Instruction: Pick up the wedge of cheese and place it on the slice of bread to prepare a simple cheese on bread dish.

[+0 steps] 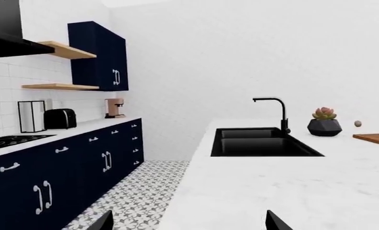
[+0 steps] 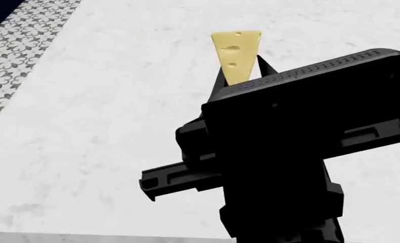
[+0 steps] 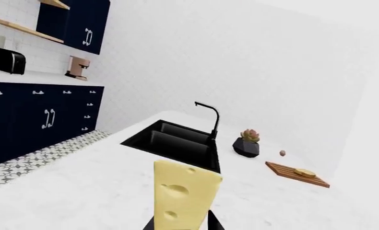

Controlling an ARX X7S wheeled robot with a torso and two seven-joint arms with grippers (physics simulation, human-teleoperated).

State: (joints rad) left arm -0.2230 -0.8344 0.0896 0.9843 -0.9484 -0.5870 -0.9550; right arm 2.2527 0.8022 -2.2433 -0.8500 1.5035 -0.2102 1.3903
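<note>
My right gripper (image 2: pixel 239 71) is shut on the wedge of cheese (image 2: pixel 237 54), a pale-yellow wedge with round holes held above the white marble counter (image 2: pixel 105 126). In the right wrist view the cheese (image 3: pixel 183 194) stands up between the two dark fingers. Far across the counter the slice of bread (image 3: pixel 304 172) lies on a wooden board (image 3: pixel 296 173). In the left wrist view only the board's edge (image 1: pixel 375 138) shows, and the bread is out of view there. My left gripper (image 1: pixel 186 223) is open over the counter's edge with nothing between its fingertips.
A black sink (image 3: pixel 173 143) with a black tap (image 3: pixel 208 117) is set in the counter to the left of the board. A potted succulent (image 3: pixel 247 143) and a small brown ball (image 3: pixel 282 153) stand near the board. Dark blue cabinets (image 1: pixel 61 167) line the far wall across a patterned floor (image 1: pixel 138 196).
</note>
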